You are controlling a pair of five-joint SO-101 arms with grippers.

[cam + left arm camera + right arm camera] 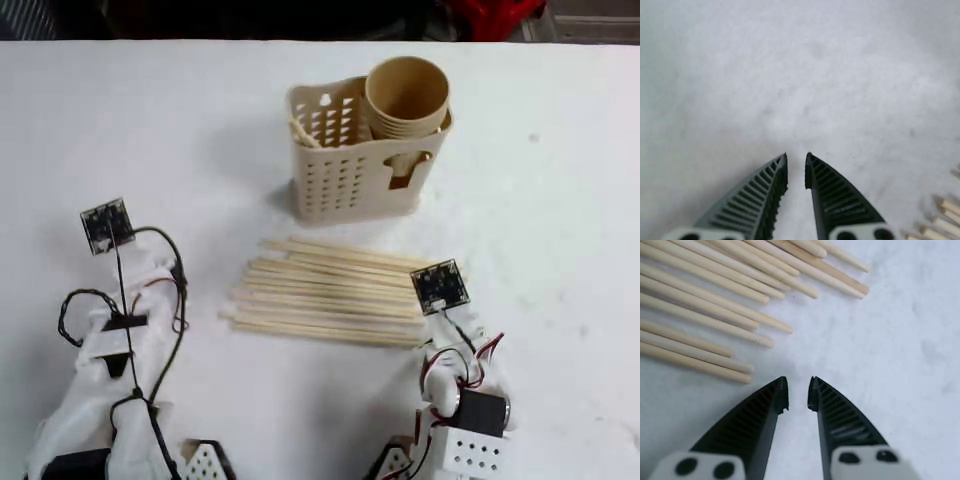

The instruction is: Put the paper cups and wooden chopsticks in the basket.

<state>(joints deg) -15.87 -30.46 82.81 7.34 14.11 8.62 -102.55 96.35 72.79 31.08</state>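
Note:
A beige perforated basket [345, 185] stands at mid-table and holds a stack of paper cups [406, 96] at its right end. One wooden stick [304, 133] leans inside its left end. Several wooden chopsticks [330, 295] lie in a loose row on the table in front of the basket. My right gripper [798, 381] hovers just off the chopsticks' right ends [715, 305], its tips nearly together with nothing between them. My left gripper [796, 156] is over bare table left of the pile, also nearly closed and empty. A few stick ends [942, 220] show at the edge of the left wrist view.
The white table [540, 220] is bare around the basket and pile. Both arms are drawn back near the front edge, the left arm [120, 330] with looping black cables and the right arm [455, 400] with its motor.

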